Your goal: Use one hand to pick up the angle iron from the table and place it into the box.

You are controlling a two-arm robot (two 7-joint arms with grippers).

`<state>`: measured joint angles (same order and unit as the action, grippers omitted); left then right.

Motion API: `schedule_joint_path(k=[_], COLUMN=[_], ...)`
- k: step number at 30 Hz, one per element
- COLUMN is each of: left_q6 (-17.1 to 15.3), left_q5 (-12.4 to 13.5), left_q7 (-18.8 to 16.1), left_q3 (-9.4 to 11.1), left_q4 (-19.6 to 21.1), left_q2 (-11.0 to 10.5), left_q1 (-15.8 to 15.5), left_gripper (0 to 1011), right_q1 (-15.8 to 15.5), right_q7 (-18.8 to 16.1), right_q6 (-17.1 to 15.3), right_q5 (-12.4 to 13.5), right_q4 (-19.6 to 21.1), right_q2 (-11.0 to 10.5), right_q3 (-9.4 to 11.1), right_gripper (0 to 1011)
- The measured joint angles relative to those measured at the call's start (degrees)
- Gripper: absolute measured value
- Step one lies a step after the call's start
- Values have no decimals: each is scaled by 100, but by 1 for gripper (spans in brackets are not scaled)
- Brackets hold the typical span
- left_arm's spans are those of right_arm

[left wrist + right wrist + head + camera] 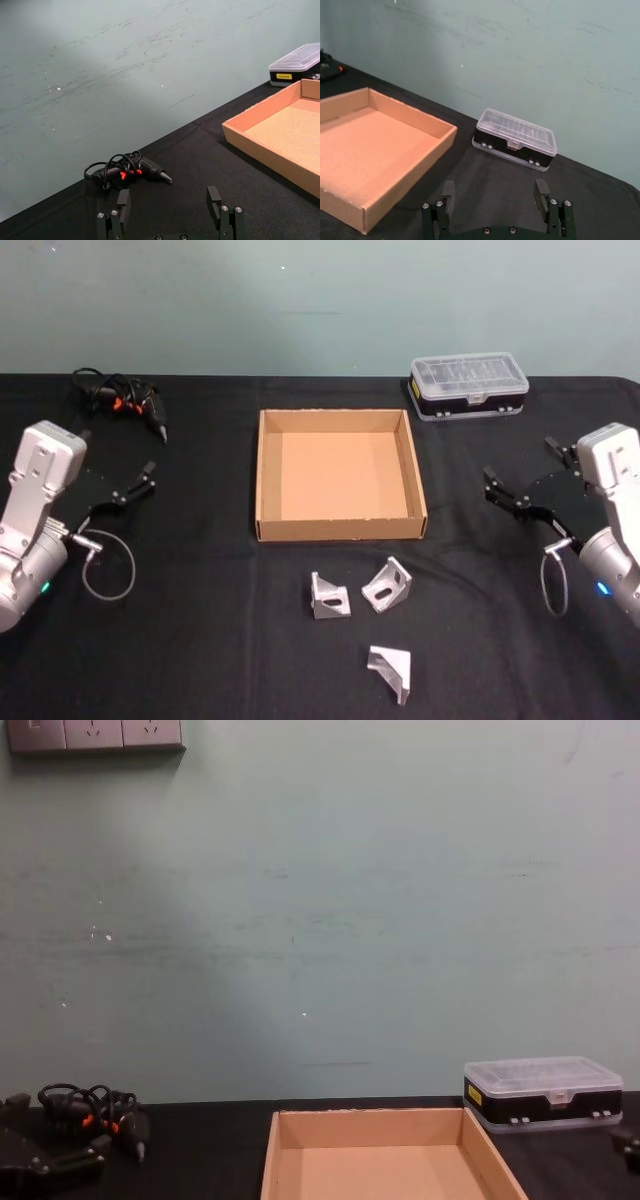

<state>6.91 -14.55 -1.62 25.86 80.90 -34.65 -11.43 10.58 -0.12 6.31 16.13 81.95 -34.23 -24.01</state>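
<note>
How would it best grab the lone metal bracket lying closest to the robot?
Likely from straight above with the right gripper, fingers open: the angle iron lies by itself, slightly to the robot's right. Close across its two flat outer sides, which look parallel, not on the sloping rib.

Left claw (pixel 168 197), fingers spread, right claw (pixel 494 192), fingers spread, both hovering

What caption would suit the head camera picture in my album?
Left gripper and right gripper, both open, flank an empty box; three angle irons lie on the table before it.
</note>
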Motion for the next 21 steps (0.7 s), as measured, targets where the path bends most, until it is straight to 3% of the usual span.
schedule_joint_path(k=[7,12,16,19,21], left_q6=[0,0,0,0,0], left_q5=[0,0,0,0,0], left_q7=[0,0,0,0,0], left_q3=[0,0,0,0,0], left_q4=[0,0,0,0,0], left_q2=[0,0,0,0,0], left_q1=[0,0,0,0,0], left_gripper=[1000,1000,1000,1000,1000], right_q1=[-182,-365,-468,-522,-546], right_q7=[-223,-521,-832,-1191,-1327], right_q6=[-134,-490,-969,-1604,-1797], right_q5=[231,497,746,1050,1170], right_q4=[402,967,1402,1801,1936], right_q2=[-90,-288,-494,-704,-766], right_q3=[214,392,498,579,622], right_gripper=[1003,1003,1003,1003,1003])
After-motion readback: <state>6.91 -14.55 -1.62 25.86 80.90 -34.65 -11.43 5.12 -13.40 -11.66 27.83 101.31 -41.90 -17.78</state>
